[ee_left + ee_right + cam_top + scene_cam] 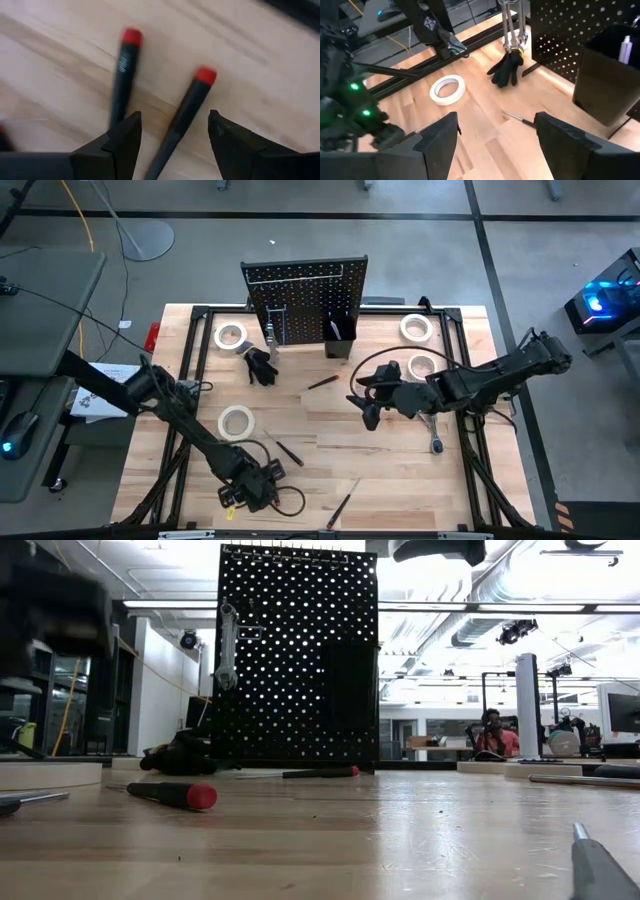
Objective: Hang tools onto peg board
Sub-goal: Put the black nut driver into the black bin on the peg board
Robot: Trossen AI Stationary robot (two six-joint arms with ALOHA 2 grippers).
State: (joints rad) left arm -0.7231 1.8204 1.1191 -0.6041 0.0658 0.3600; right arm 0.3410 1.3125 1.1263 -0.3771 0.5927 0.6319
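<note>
Peg board beside black glove

two dark jointed arms (black cables trailing), each gripper with angular black fingers.

Black glove on wooden table; person seated in background.

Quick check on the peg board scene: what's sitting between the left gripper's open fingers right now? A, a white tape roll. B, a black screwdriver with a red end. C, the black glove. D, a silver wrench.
B: in the left wrist view the left gripper has its fingers spread on either side of a black screwdriver with a red end, which lies on the wooden table.
</note>
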